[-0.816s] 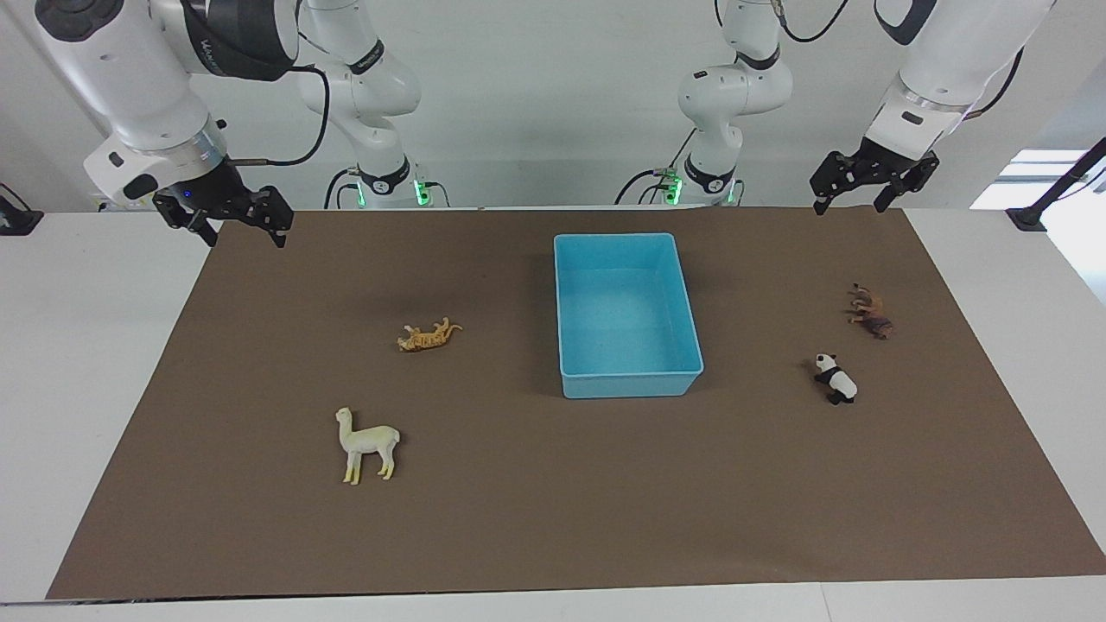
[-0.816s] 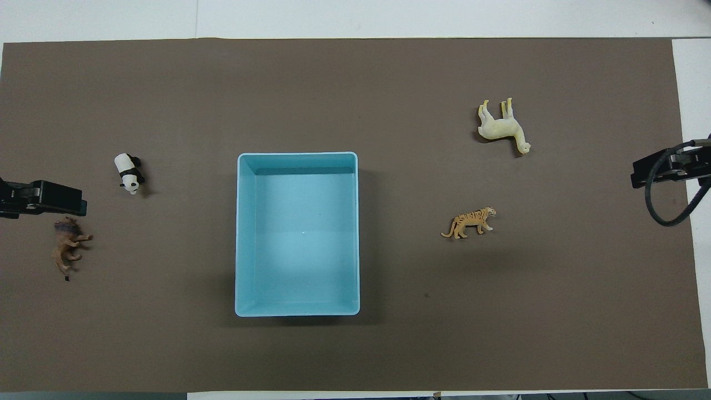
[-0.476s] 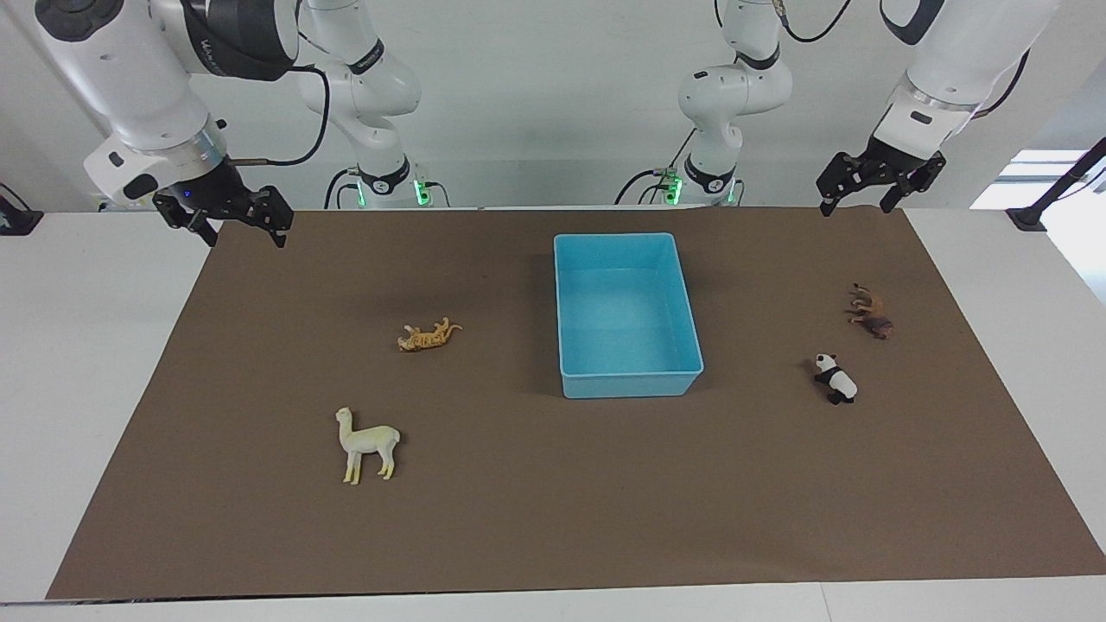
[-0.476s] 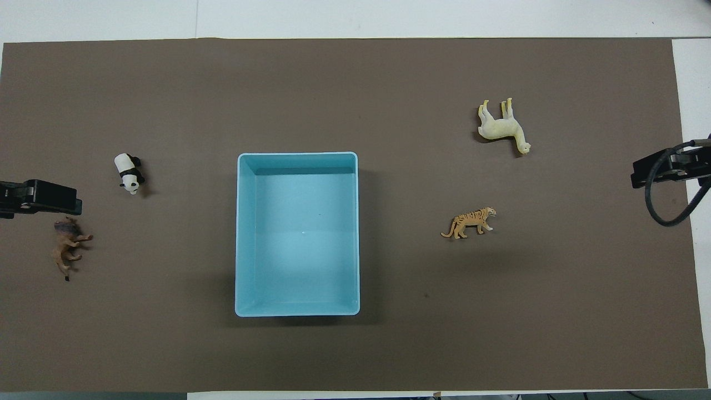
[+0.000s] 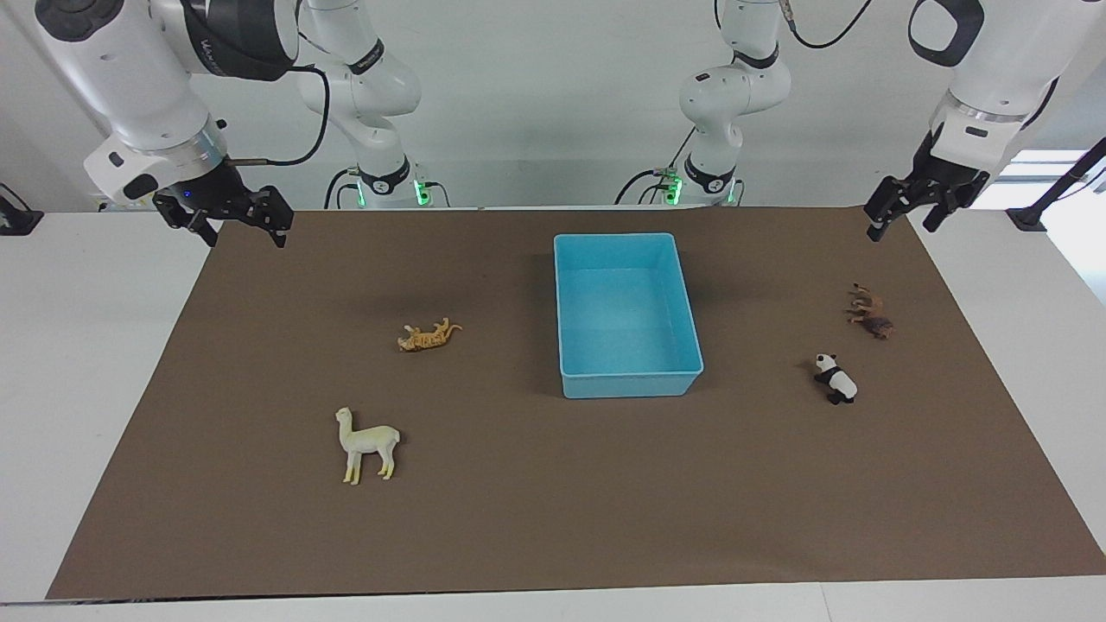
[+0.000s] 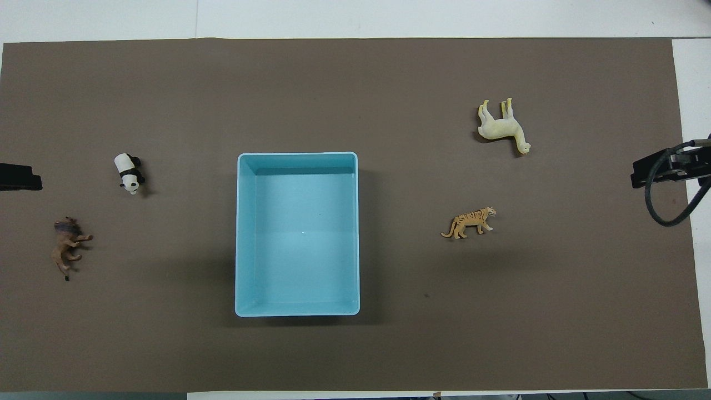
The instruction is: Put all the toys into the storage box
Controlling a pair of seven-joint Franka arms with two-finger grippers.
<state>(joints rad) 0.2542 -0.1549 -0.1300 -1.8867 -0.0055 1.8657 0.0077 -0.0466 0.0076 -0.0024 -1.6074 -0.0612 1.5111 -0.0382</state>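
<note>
Four toy animals (image 5: 369, 444) around empty blue storage box (image 5: 628, 383).

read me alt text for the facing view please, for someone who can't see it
An empty light blue storage box sits mid-table on brown paper, with four toy animals around it: a tiger and an alpaca toward the right arm's end, a lion and a panda toward the left arm's end. The right tool and left tool hang open, holding nothing.

Light blue storage box (image 5: 628, 384), cream alpaca (image 5: 367, 442), orange striped tiger (image 5: 427, 336), black-and-white panda (image 5: 835, 378), brown lion (image 5: 871, 312)
</note>
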